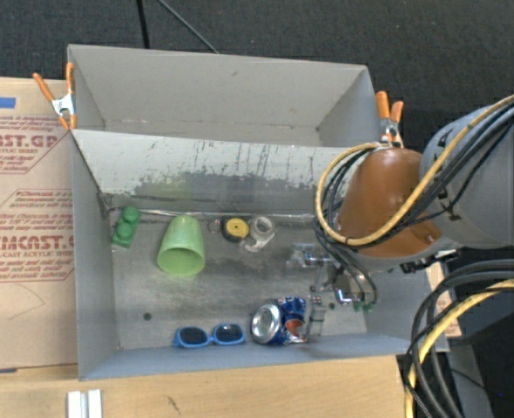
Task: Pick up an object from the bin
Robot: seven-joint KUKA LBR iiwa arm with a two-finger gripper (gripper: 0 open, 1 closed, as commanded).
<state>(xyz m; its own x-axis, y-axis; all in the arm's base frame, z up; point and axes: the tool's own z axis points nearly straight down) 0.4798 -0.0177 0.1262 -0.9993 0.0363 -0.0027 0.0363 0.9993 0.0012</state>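
Observation:
My gripper [316, 310] hangs low at the front right of the bin, right beside the right end of a crushed blue and silver drink can [274, 321] that lies on its side near the front wall. Whether it touches the can I cannot tell. A pair of blue sunglasses [209, 335] lies just left of the can. Further back sit a clear plastic piece [259, 232] and a small yellow round thing [235, 228].
A light green cup [182, 246] lies on its side at the middle left, with a small green bottle-like thing [125, 227] near the left wall. The arm with its orange cover and cables leans in over the right wall.

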